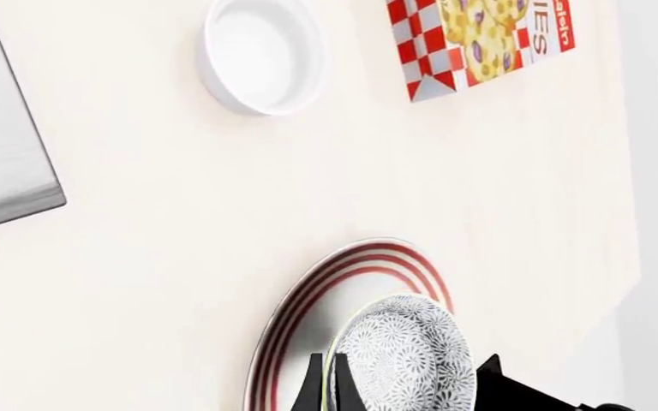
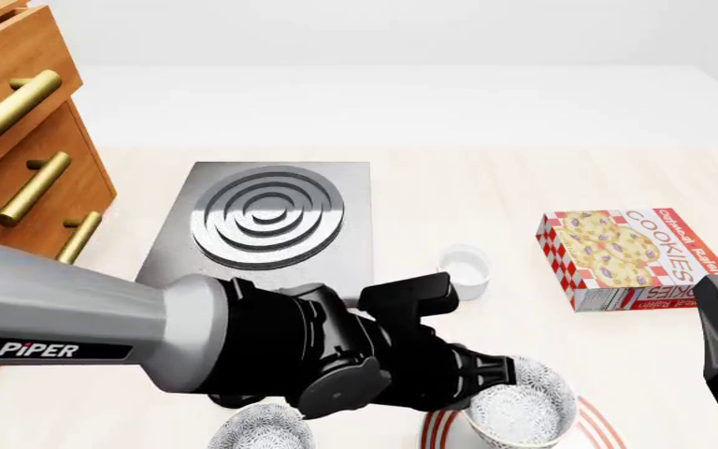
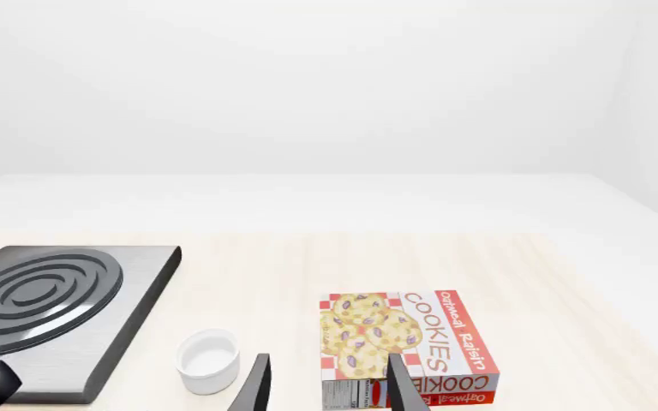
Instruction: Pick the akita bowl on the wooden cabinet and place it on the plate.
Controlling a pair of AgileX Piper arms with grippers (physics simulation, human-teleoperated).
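Bowl over plate, release left.
My left gripper [image 1: 403,390] clasps the patterned white akita bowl [image 1: 411,355] above the red-ringed plate [image 1: 306,312]; right gripper [image 3: 323,385] spread.

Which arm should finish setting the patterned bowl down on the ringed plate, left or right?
Left. Its hand grips the akita bowl directly above the plate. The right hand is empty, over by the cookie box.

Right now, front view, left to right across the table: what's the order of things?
wooden cabinet → stove → small white cup → akita bowl held by the left gripper over the plate → cookie box. A second patterned bowl is left out; the arm overlaps it.
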